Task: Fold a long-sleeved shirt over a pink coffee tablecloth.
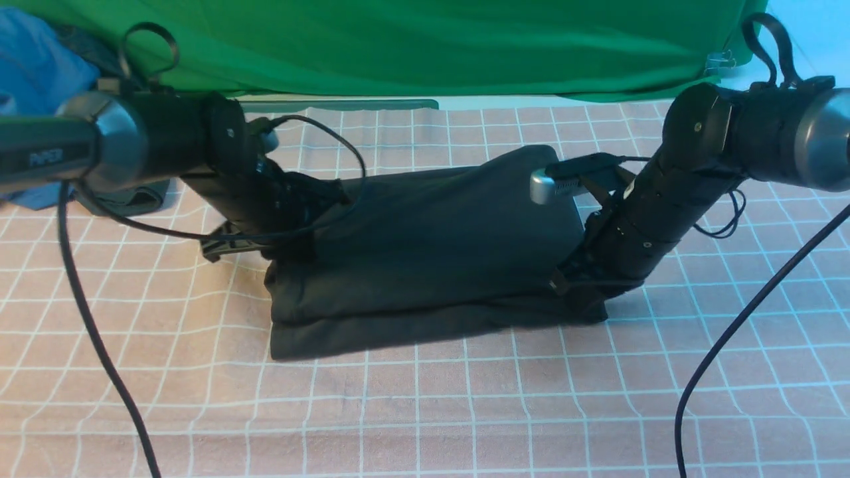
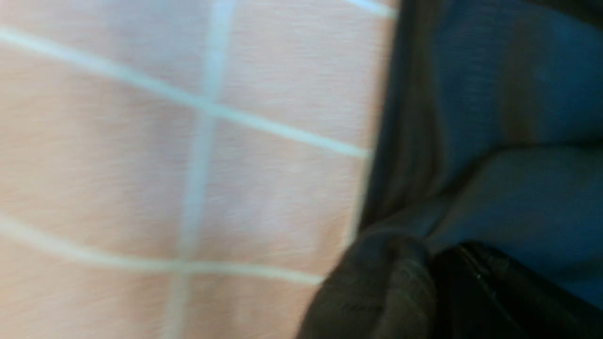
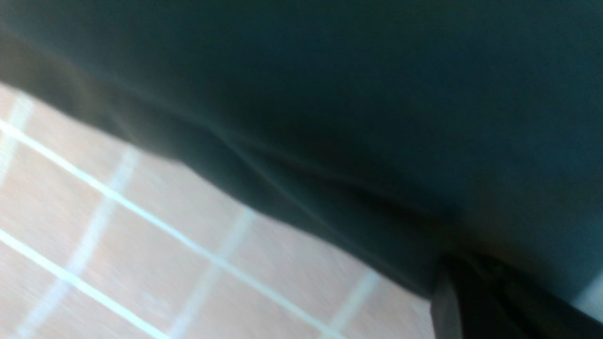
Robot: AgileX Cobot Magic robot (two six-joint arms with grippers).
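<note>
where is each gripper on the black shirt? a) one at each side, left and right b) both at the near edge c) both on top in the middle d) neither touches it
a: the left gripper is shut on the shirt's left side, the right gripper on its right side.

Two matte black jointed robot arms (image 1: pixel 199 153) w/ silver-grey metal elbow collars (image 1: pixel 116 136), thin black looping cables (image 1: pixel 86 318); silver wrist cam (image 1: pixel 554 186) at right arm's 9 o'clock.

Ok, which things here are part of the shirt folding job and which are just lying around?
In the job:
long-sleeved shirt
pink coffee tablecloth
left gripper
right gripper

Just lying about:
green cloth
blue garment
</note>
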